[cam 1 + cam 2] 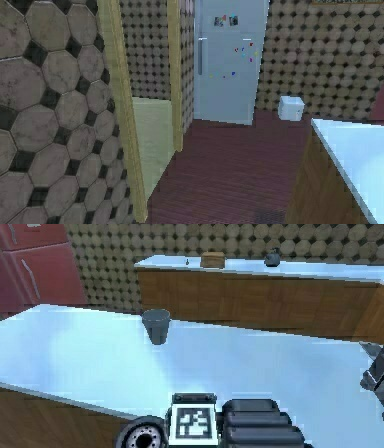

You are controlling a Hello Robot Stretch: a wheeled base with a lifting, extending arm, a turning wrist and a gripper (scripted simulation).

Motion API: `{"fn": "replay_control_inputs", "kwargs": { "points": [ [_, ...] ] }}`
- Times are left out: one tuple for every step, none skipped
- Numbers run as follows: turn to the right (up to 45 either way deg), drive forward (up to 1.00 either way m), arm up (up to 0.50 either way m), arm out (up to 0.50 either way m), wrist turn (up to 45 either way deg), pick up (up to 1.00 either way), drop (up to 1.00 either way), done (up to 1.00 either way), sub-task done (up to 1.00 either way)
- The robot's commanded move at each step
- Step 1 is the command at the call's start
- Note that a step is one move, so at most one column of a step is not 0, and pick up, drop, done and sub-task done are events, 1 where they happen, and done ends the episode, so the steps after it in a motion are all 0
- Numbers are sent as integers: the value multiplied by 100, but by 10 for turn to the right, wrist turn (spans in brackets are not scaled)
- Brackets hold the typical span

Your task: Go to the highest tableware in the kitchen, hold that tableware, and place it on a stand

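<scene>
Since hand (146, 435) is half cut off, can't tell its state or load; grey cup (156, 325) on bench (70, 354) lies beyond it, prob. needs slow arm ext., approach square.

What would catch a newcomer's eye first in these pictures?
A dark grey cup stands on the pale countertop near the middle of the arm side view. In the forward view, a white fridge dotted with magnets stands at the far end of the dark red floor, with an octagon-tiled wall on the left.
</scene>
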Motion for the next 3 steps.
{"fn": "replay_control_inputs", "kwargs": {
  "points": [
    [0, 0, 0, 46, 0, 0, 0, 0, 0],
    [0, 0, 0, 0, 450, 0, 0, 0, 0],
    [0, 0, 0, 0, 450, 0, 0, 0, 0]
  ]
}}
